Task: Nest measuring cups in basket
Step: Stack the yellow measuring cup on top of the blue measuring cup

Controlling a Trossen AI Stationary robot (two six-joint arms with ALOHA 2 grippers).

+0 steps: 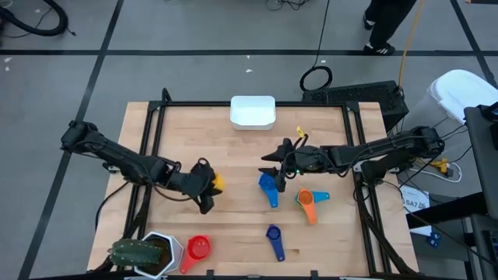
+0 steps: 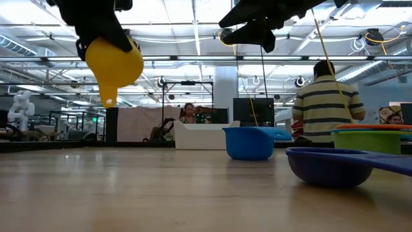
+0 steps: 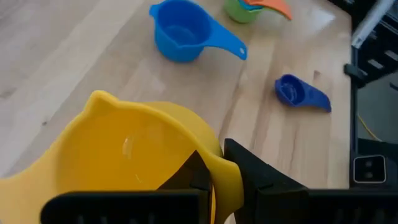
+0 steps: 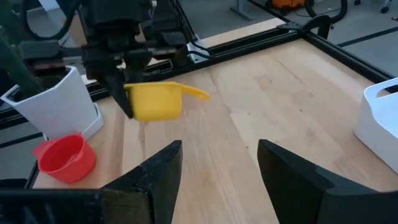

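High view: left pincer (image 1: 204, 187) clamped on yellow cup (image 1: 216, 183) mid-worktop (image 1: 226, 225), basket (image 1: 253, 113) well apart at the far edge; right pincer (image 1: 274, 165) wide, empty, above light blue cup (image 1: 268, 187).

Low view: yellow cup (image 2: 113, 63) hanging clear of the wood.

Left wrist view: grip on the rim only, so may tilt or slip in transit.

Right wrist view: arms close, could collide near basket (image 4: 379, 121).

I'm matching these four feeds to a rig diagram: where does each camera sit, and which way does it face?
High: overhead, straight down; both arms, basket.
Low: table height, level toward the room; yellow cup in the left gripper.
Left wrist: on the left arm, past its fingers gripping that cup.
Right wrist: on the right arm, past its open fingers, facing the left arm.
Shared: the yellow cup shows in all four.
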